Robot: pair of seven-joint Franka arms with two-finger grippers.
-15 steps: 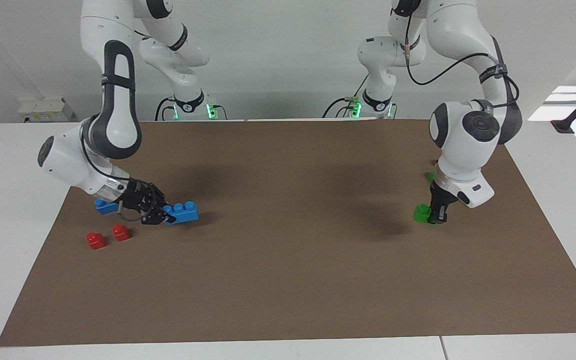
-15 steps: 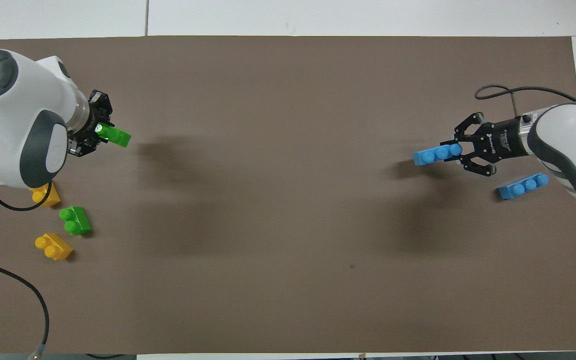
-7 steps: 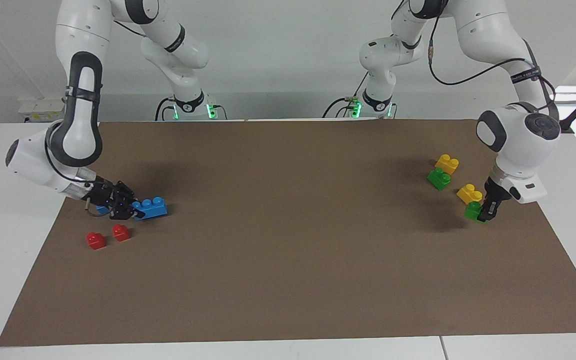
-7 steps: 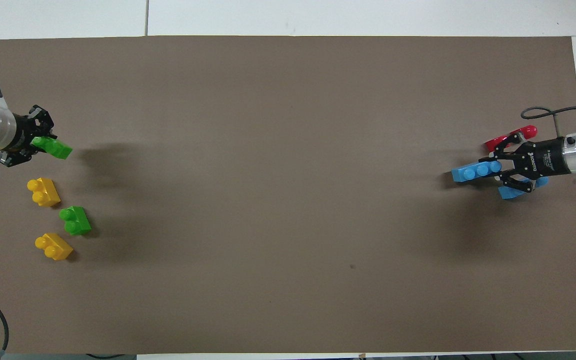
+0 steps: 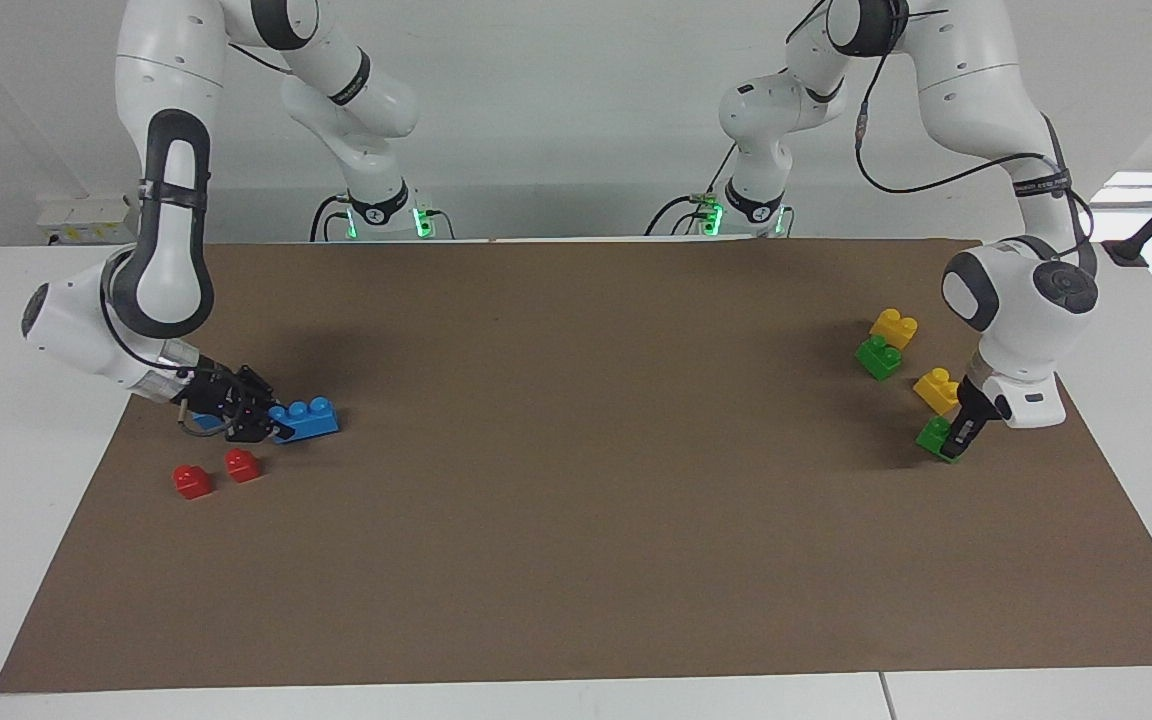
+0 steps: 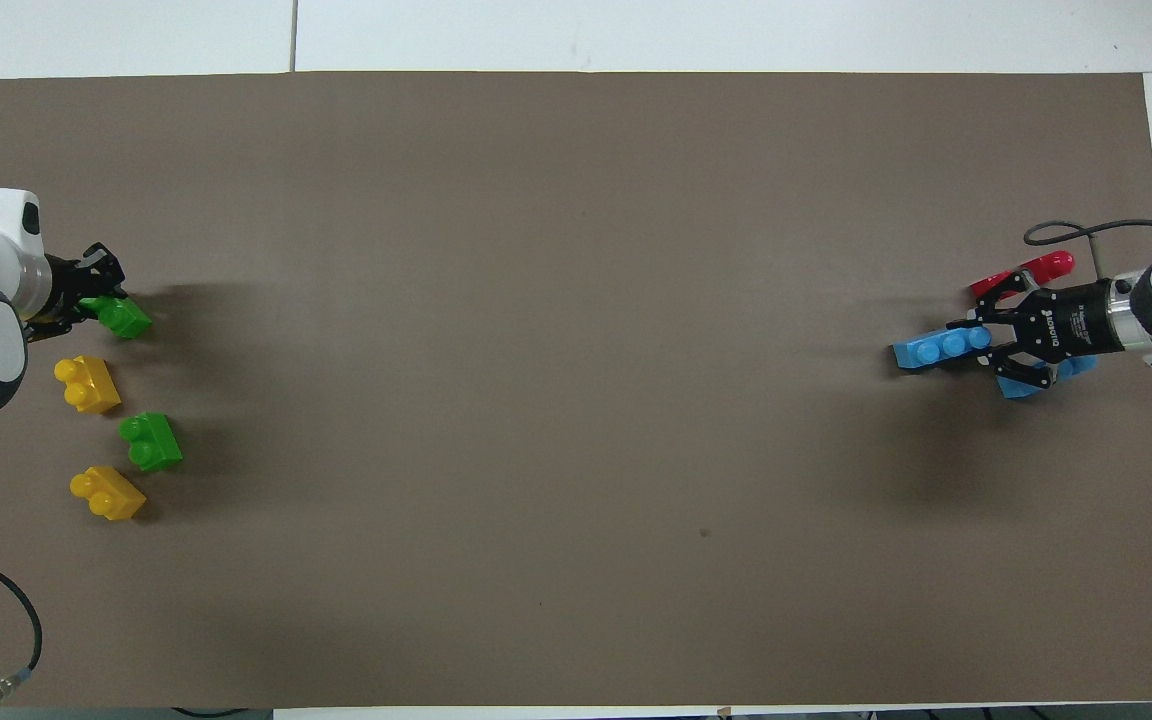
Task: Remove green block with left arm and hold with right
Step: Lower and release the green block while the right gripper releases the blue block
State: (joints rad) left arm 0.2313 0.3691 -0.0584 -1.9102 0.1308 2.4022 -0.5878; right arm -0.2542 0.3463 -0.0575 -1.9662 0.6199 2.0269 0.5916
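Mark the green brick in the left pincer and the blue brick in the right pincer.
Small green plastic two-stud brick [image 5: 934, 436], facing view, side face.
Long blue plastic three-stud brick [image 6: 939, 348], overhead view, middle stud.

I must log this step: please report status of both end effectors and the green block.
Left end effector shut on green block, low at the mat. Right end effector shut on blue brick. Nothing in the way.

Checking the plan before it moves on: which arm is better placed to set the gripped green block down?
Left. The left gripper is shut on the green block, low over the mat; the right gripper holds the blue brick at the table's right-arm end.
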